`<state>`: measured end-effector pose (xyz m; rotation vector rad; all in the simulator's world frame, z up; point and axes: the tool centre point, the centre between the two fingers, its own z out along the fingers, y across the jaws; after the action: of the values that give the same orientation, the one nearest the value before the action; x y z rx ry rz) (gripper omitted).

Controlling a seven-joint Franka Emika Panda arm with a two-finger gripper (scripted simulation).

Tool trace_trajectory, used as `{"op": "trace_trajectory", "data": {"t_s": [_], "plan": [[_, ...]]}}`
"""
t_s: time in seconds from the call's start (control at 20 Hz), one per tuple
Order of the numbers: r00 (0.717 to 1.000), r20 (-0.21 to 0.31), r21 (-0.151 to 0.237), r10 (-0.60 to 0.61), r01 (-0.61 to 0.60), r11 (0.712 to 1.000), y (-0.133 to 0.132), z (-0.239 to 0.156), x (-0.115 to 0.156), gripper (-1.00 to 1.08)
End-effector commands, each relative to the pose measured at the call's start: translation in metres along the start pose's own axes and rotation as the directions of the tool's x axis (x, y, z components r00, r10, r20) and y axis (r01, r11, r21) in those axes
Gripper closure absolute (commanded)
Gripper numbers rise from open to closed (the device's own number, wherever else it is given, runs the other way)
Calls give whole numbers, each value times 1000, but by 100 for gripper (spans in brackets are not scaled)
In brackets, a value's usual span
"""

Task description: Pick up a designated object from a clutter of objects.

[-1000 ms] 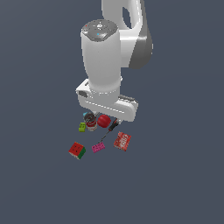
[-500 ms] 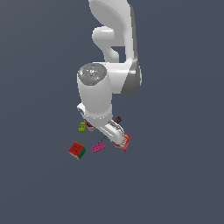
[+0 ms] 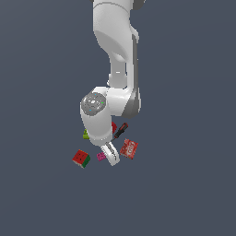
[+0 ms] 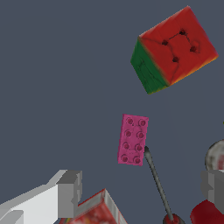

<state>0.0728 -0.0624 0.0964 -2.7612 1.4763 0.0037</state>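
The designated object, a small magenta studded brick point(image 4: 132, 139), lies flat on the grey floor, also seen in the exterior view point(image 3: 101, 156). My gripper point(image 4: 141, 189) hangs above the clutter of objects, open, holding nothing; its fingers point(image 4: 70, 193) flank the view. In the exterior view the gripper point(image 3: 110, 158) is just to the right of the brick. The red-and-green cube point(image 4: 173, 49) point(image 3: 81, 158) lies beyond the brick. The screwdriver's metal shaft point(image 4: 155, 180) points its tip right at the brick's edge.
A flat red box point(image 3: 129, 148) point(image 4: 97, 211) lies on the exterior view's right. The screwdriver's red handle point(image 3: 121, 130), a green brick point(image 3: 85, 134), a red ball point(image 4: 207, 214) and a metal can point(image 4: 216, 154) crowd close by, partly hidden by the arm.
The arm has dropped lower and its hand has swung down over the clutter, ending beside the pink brick. The objects have not moved.
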Motion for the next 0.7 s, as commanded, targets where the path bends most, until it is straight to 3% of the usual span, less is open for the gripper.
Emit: {"op": "trace_trajectory", "data": {"t_s": [0.0,0.65], "plan": [[999,-3,-2,50,-50,999,2,13,4,-92],[992,-7,-8,125,-125,992,7,35,9,-92]]}}
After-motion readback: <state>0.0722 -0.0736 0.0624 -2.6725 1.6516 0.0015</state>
